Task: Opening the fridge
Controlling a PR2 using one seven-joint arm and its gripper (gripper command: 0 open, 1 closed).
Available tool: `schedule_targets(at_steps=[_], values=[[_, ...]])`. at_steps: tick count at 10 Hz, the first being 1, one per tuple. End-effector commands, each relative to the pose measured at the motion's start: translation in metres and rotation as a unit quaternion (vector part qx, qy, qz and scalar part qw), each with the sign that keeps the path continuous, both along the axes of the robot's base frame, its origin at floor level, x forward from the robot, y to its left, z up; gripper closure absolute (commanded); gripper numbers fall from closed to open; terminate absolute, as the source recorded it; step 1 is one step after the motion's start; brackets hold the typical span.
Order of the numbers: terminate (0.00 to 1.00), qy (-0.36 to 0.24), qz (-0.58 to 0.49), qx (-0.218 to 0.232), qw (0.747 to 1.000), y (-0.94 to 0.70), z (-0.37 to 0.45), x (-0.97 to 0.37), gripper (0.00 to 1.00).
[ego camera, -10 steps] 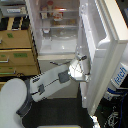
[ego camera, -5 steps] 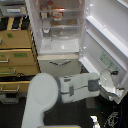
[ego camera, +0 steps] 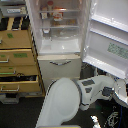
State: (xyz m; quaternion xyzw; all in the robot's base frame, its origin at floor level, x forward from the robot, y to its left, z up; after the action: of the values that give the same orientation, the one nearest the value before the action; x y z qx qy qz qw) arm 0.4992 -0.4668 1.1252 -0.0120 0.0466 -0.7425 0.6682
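Dark floor, cluttered kitchen corner; wooden drawer cabinet (ego camera: 17, 60) stands at the exterior view's left, touching the side of the fridge (ego camera: 60, 47), which sits centre with lit shelves exposed and a lower drawer with a silver handle shut. Fridge door (ego camera: 107, 37) is swung wide open toward the exterior view's right, a green-and-white sticker on its inner face. White robot arm (ego camera: 75, 97) reaches from bottom centre rightward below the door; end effector (ego camera: 119, 89) runs off at the frame edge, grip state cannot be told.
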Motion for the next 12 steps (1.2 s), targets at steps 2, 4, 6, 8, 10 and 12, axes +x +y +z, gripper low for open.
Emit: schedule_targets(at_steps=[2, 4, 6, 8, 10, 12], values=[[0.0, -0.009, 0.251, 0.117, 0.961, 0.491, -0.303, 0.121, 0.0], [0.0, -0.009, 0.371, 0.049, 0.927, 0.586, -0.287, 0.159, 0.0], [0.0, -0.013, 0.448, 0.031, 0.893, 0.67, -0.278, 0.169, 0.0], [0.0, -0.027, 0.501, -0.033, 0.864, 0.708, -0.245, 0.15, 0.0], [0.0, -0.072, 0.537, -0.102, 0.834, 0.722, -0.201, 0.12, 0.0], [0.0, -0.081, 0.561, -0.133, 0.813, 0.752, -0.189, 0.091, 0.0]])
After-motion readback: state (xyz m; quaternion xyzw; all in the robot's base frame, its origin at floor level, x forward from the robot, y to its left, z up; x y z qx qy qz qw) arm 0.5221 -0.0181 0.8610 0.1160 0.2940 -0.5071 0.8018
